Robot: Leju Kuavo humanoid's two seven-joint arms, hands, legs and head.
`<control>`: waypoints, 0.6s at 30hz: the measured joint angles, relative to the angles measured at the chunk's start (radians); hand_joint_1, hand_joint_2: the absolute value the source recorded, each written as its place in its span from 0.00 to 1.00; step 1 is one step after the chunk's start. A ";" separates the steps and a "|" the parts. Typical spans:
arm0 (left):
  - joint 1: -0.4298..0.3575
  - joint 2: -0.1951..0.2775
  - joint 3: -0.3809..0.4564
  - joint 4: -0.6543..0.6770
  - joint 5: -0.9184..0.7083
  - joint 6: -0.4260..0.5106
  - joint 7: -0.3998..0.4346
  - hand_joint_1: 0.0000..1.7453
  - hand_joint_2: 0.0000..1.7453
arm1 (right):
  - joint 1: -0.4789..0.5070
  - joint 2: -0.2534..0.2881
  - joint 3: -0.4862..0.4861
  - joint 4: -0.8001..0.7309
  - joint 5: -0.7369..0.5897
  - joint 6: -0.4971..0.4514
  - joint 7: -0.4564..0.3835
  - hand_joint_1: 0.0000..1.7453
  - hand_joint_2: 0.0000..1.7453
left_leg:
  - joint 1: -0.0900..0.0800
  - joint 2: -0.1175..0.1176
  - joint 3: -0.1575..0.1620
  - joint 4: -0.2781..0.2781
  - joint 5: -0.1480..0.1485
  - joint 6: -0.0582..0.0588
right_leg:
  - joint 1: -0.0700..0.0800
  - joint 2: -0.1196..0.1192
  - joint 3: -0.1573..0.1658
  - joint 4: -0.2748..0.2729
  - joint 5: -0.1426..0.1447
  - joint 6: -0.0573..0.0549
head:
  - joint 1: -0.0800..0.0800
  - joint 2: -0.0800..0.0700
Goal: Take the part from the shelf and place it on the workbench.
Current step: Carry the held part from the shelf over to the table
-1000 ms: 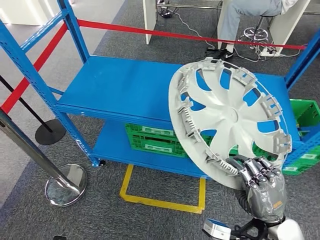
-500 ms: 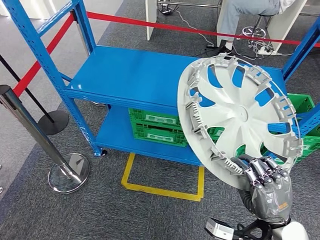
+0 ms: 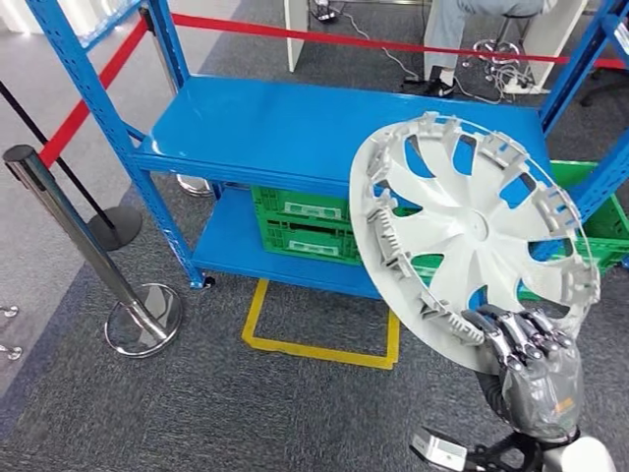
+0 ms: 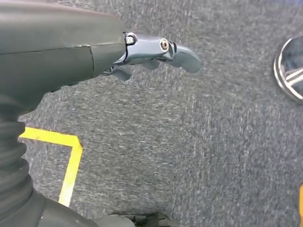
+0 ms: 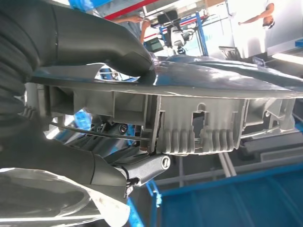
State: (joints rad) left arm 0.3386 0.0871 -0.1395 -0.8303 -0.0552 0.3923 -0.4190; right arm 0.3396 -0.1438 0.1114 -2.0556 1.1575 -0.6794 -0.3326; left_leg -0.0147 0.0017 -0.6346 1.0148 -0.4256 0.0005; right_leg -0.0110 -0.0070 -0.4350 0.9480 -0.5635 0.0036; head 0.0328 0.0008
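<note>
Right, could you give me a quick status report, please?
Right hand grips wheel cover by its rim. Left hand empty, over carpet. Blue shelf ahead.

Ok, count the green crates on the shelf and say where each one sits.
3. Two green crates sit stacked on the lower shelf, left of the wheel cover. Another green crate shows at the right, past the cover's rim. The cover may hide more.

Part: silver-grey plastic wheel cover [image 3: 475, 236], round, with curved spokes and open slots.
Face: ribbed inner side with clips and a wire ring toward the head camera.
Pose: tilted, held in the air by its lower rim.
Location: off the blue shelf [image 3: 297, 128], in front of the shelf's right end, above grey carpet.
Workbench: cannot tell where.
</note>
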 joint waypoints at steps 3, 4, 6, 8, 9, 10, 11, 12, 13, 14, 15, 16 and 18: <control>0.007 0.001 0.014 -0.011 -0.002 0.000 0.000 0.00 1.00 | 0.000 0.000 0.000 0.005 0.006 0.000 0.000 1.00 1.00 | 0.008 -0.001 -0.032 0.159 -0.149 -0.017 | -0.001 -0.006 -0.036 0.006 0.030 -0.014 | -0.002 0.000; 0.007 0.000 0.016 -0.013 -0.002 -0.001 0.000 0.00 1.00 | 0.000 0.000 0.000 0.006 0.006 0.000 0.000 1.00 1.00 | 0.011 -0.001 -0.038 0.222 -0.177 -0.021 | 0.000 -0.008 -0.049 0.010 0.040 -0.014 | -0.002 0.000; 0.007 0.000 0.019 -0.016 -0.003 -0.002 0.000 0.00 1.00 | 0.000 0.000 0.000 0.007 0.007 0.000 0.000 1.00 1.00 | 0.014 -0.001 -0.020 0.269 -0.160 -0.023 | 0.001 -0.009 -0.078 0.022 0.059 -0.013 | -0.002 0.000; 0.008 0.000 0.023 -0.020 -0.004 -0.002 0.000 0.00 1.00 | 0.000 0.000 0.000 0.007 0.008 0.000 0.000 1.00 1.00 | 0.014 -0.001 0.058 0.180 -0.103 -0.017 | 0.001 -0.009 -0.109 0.037 0.074 -0.009 | -0.002 0.000; 0.008 0.001 0.025 -0.022 -0.005 -0.002 0.000 0.00 1.00 | 0.001 0.000 0.000 0.007 0.008 0.000 0.000 1.00 1.00 | 0.013 -0.002 0.107 0.107 -0.092 -0.012 | 0.002 -0.009 -0.121 0.043 0.080 -0.006 | -0.002 0.000; 0.008 0.001 0.028 -0.025 -0.006 -0.002 0.000 0.00 1.00 | 0.000 0.000 0.000 0.007 0.008 0.000 0.000 1.00 1.00 | 0.011 -0.003 0.149 0.037 -0.093 -0.006 | 0.003 -0.009 -0.131 0.048 0.087 -0.002 | -0.001 0.000; 0.008 0.001 0.030 -0.027 -0.010 -0.002 0.000 0.00 1.00 | 0.000 0.000 0.001 0.007 0.008 0.000 0.000 1.00 1.00 | 0.009 -0.004 0.175 -0.013 -0.099 -0.001 | 0.004 -0.010 -0.139 0.049 0.096 0.003 | -0.001 0.000; 0.009 0.002 0.032 -0.029 -0.016 -0.003 0.000 0.00 1.00 | 0.000 0.000 0.001 0.007 0.009 0.000 0.000 1.00 1.00 | 0.006 -0.004 0.183 -0.039 -0.105 0.003 | 0.003 -0.010 -0.146 0.049 0.106 0.009 | -0.001 0.000; 0.011 0.003 0.035 -0.031 -0.023 -0.005 0.000 0.00 1.00 | 0.000 0.000 0.001 0.007 0.010 0.000 0.000 1.00 1.00 | 0.005 -0.004 0.180 -0.051 -0.101 0.008 | 0.003 -0.011 -0.153 0.047 0.117 0.016 | -0.001 0.000; 0.012 0.003 0.037 -0.034 -0.031 -0.009 0.000 0.00 1.00 | 0.000 0.000 0.001 0.008 0.010 0.000 0.002 1.00 1.00 | 0.006 -0.002 0.172 -0.056 -0.093 0.014 | 0.002 -0.009 -0.160 0.047 0.117 0.021 | -0.001 0.000; 0.013 0.004 0.039 -0.039 -0.039 -0.014 0.003 0.00 1.00 | 0.000 0.000 0.002 0.009 0.010 0.000 0.003 1.00 1.00 | 0.007 0.000 0.163 -0.061 -0.083 0.021 | 0.001 -0.007 -0.170 0.057 0.102 0.027 | 0.000 0.000; 0.014 0.004 0.041 -0.045 -0.047 -0.020 0.007 0.00 1.00 | 0.001 0.000 0.002 0.010 0.011 0.000 0.005 1.00 1.00 | 0.009 0.002 0.152 -0.065 -0.073 0.029 | 0.001 -0.004 -0.183 0.084 0.069 0.031 | 0.001 0.000; 0.014 0.005 0.043 -0.062 -0.063 -0.033 0.019 0.00 1.00 | 0.001 -0.002 0.004 0.013 0.013 0.000 0.008 1.00 1.00 | 0.009 0.004 0.128 -0.064 -0.053 0.039 | -0.001 0.001 -0.218 0.199 -0.029 0.038 | 0.002 0.000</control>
State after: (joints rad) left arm 0.3531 0.0916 -0.0966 -0.8919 -0.1184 0.3593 -0.4004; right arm 0.3402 -0.1458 0.1150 -2.0423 1.1703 -0.6794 -0.3243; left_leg -0.0061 0.0058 -0.5068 0.9508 -0.4783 0.0396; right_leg -0.0117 -0.0057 -0.6529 1.1470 -0.5924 0.0416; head 0.0352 0.0008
